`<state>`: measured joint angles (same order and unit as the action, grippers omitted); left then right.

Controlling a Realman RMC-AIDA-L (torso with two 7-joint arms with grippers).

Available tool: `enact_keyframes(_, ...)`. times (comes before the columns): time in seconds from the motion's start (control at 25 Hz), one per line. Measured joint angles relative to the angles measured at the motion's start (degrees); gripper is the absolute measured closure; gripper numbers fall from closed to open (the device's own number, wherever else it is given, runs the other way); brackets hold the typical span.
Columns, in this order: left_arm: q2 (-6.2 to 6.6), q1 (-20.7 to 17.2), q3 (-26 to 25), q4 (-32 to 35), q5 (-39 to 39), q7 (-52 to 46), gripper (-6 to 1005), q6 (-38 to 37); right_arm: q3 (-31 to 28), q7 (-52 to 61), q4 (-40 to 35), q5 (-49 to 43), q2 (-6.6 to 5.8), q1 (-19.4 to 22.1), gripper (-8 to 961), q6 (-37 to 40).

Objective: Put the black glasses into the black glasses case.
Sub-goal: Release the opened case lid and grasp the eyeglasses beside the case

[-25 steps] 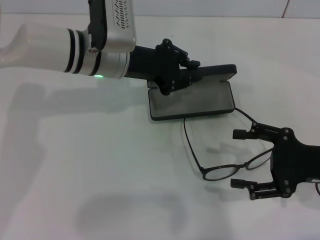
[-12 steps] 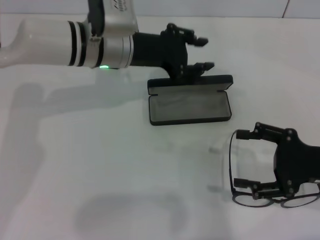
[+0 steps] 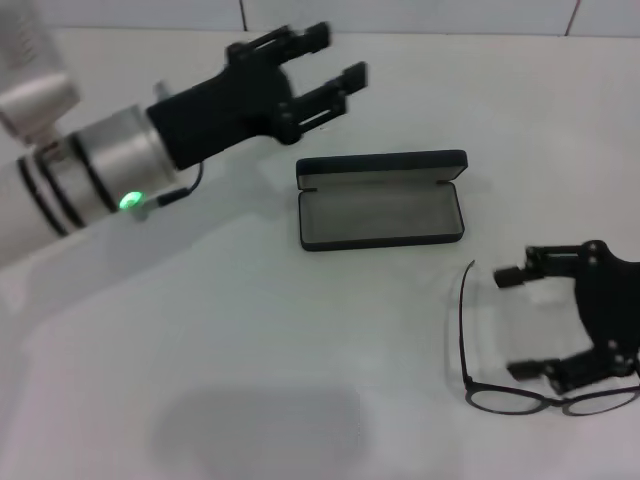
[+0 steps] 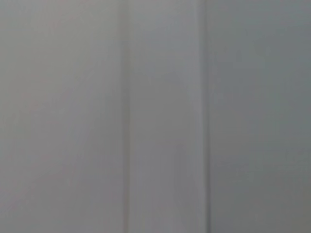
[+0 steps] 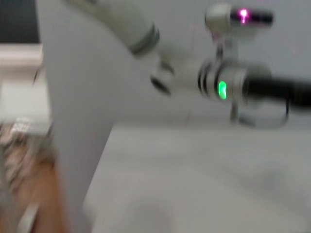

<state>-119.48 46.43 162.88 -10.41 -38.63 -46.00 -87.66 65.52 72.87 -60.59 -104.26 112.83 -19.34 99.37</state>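
The black glasses (image 3: 505,400) lie on the white table at the front right, lenses toward the front edge, one temple arm reaching back toward the case. My right gripper (image 3: 514,325) is open over them; its front finger sits just above the frame and its rear finger is apart from them. The black glasses case (image 3: 380,212) lies open in the middle, grey lining up, lid standing at the back. My left gripper (image 3: 340,52) is open and empty, raised behind and to the left of the case. The left wrist view shows only a plain grey surface.
The white table (image 3: 200,330) carries nothing else. A tiled wall runs along the back edge. The right wrist view is blurred and shows my left arm (image 5: 233,87) with its green light.
My left gripper let go of the case lid and drew back to the left and up. The glasses moved from beside the case to the front right. My right gripper shifted slightly right.
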Motion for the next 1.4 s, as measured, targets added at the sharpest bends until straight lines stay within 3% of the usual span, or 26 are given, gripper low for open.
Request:
enact_keyframes(0.2, 0.0, -5.0, -0.2, 2.7, -3.1, -0.6, 353, -0.3, 0.0, 19.1, -18.4, -18.1, 0.46, -4.4, 94, 11.4)
enact_keyframes(0.4, -0.21, -5.7, -0.1, 4.0, -2.8, 0.7, 352, 0.3, 3.2, 29.9, -23.0, -31.7, 2.31, -9.2, 120, 15.0)
enact_keyframes(0.56, -0.23, -6.8, -0.4, 5.3, -3.0, 2.4, 352, 0.5, 11.1, 31.9, -22.8, -33.3, 2.62, -10.2, 213, 13.2)
enact_keyframes(0.96, -0.24, -7.1, -0.5, 5.3, -3.2, 2.7, 351, 0.9, 23.3, 36.3, -23.3, -33.5, 3.06, -11.2, 210, 8.2)
enact_keyframes(1.2, -0.22, -7.3, -0.3, 5.1, -3.2, 3.0, 351, 1.0, 26.7, 38.0, -22.8, -34.0, 3.05, -11.2, 214, 5.9)
enact_keyframes(1.4, -0.22, -7.5, -0.2, 5.1, -3.2, 3.2, 351, 1.0, 27.6, 38.4, -22.1, -34.2, 3.02, -11.5, 332, 5.3)
